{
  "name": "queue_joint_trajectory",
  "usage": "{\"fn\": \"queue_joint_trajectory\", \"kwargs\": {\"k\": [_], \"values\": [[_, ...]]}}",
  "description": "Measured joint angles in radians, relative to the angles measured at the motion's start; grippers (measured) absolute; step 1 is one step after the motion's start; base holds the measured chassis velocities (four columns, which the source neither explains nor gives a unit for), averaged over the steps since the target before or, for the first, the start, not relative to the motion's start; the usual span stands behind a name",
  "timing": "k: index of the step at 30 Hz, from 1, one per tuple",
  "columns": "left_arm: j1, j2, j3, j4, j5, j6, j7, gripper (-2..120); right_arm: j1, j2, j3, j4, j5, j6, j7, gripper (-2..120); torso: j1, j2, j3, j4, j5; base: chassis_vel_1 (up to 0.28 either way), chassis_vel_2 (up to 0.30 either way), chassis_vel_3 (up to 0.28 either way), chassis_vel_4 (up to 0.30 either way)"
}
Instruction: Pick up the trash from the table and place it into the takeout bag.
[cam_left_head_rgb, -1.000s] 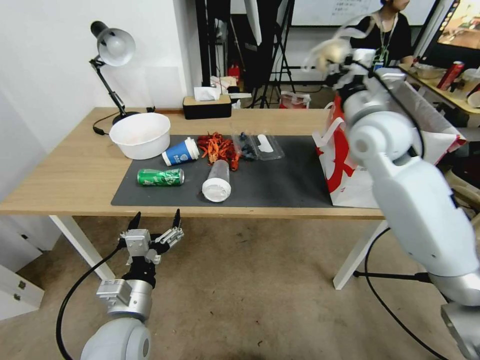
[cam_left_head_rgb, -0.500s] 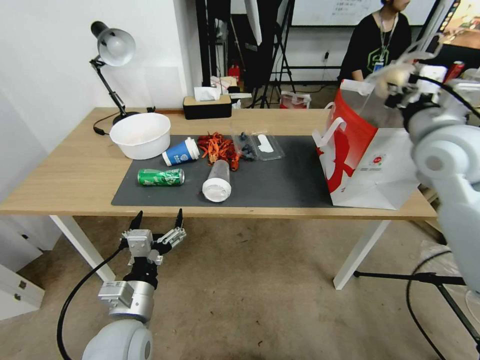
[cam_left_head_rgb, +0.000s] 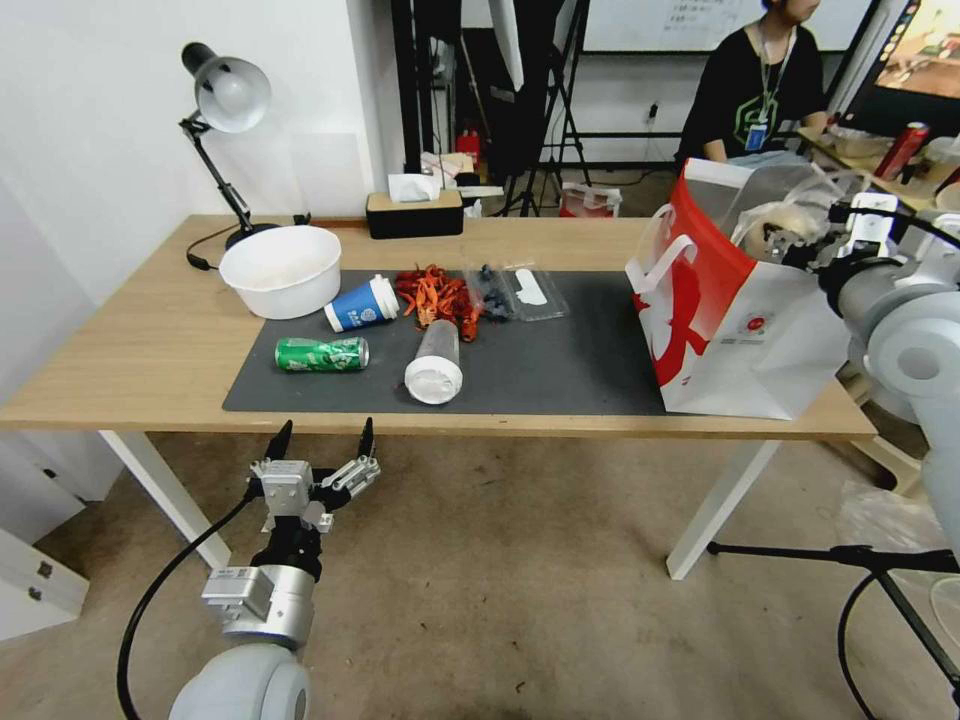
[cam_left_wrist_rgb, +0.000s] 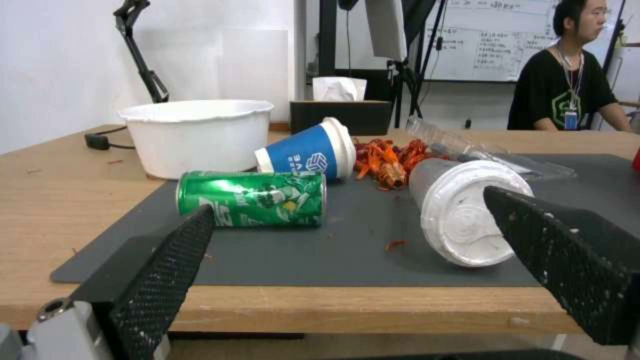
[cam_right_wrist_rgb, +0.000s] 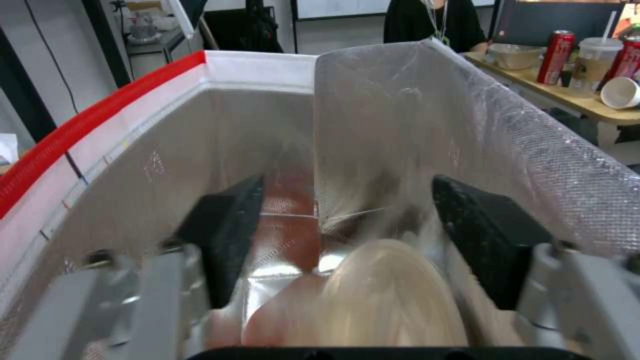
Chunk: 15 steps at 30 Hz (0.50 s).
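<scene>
The right gripper (cam_right_wrist_rgb: 347, 250), fingers spread, sits in the takeout bag's (cam_left_head_rgb: 760, 350) crinkled foil mouth at the table's (cam_left_head_rgb: 150, 340) right end, the pale bun (cam_right_wrist_rgb: 390, 295) blurred (bag wrapping indistinct) between them; the left gripper (cam_left_head_rgb: 320, 440) waits open below the table's near edge.

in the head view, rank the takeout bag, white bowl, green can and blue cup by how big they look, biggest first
1. takeout bag, clearly the largest.
2. white bowl.
3. green can and blue cup look much alike lying on the mat; the can looks slightly longer, but the cup lies farther from the camera, so no firm order.
</scene>
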Motion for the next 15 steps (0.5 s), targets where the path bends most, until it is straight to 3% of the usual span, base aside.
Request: {"fn": "queue_joint_trajectory", "kwargs": {"k": [3,8,11,12,15], "values": [[0.005,0.0,0.0,-0.005,0.0,-0.002,0.0,100,-0.015,-0.011,0.017,0.013,0.007,0.004,-0.002,84,0.0,0.0,0.0,-0.0001,0.0,0.0,0.0,0.0,0.0],[0.007,0.0,0.0,-0.008,0.0,-0.003,0.0,100,-0.019,-0.017,0.024,0.024,0.022,0.059,-0.012,96,0.0,0.0,0.0,-0.0001,0.0,0.0,0.0,0.0,0.0],[0.009,0.0,0.0,-0.009,0.0,-0.006,0.0,100,-0.037,-0.025,0.032,0.062,0.099,0.22,-0.051,100,0.0,0.0,0.0,0.0001,-0.0002,0.0,0.0,0.0,0.0],[0.009,0.0,0.0,-0.009,0.0,-0.006,0.0,100,-0.037,-0.025,0.032,0.062,0.099,0.22,-0.051,100,0.0,0.0,0.0,0.0001,-0.0002,0.0,0.0,0.0,0.0],[0.009,0.0,0.001,-0.008,-0.001,-0.007,0.001,100,-0.089,-0.026,0.04,0.101,0.109,0.357,-0.141,100,0.0,0.0,0.0,-0.0002,-0.0001,0.0,0.0,0.0,0.0]]}}
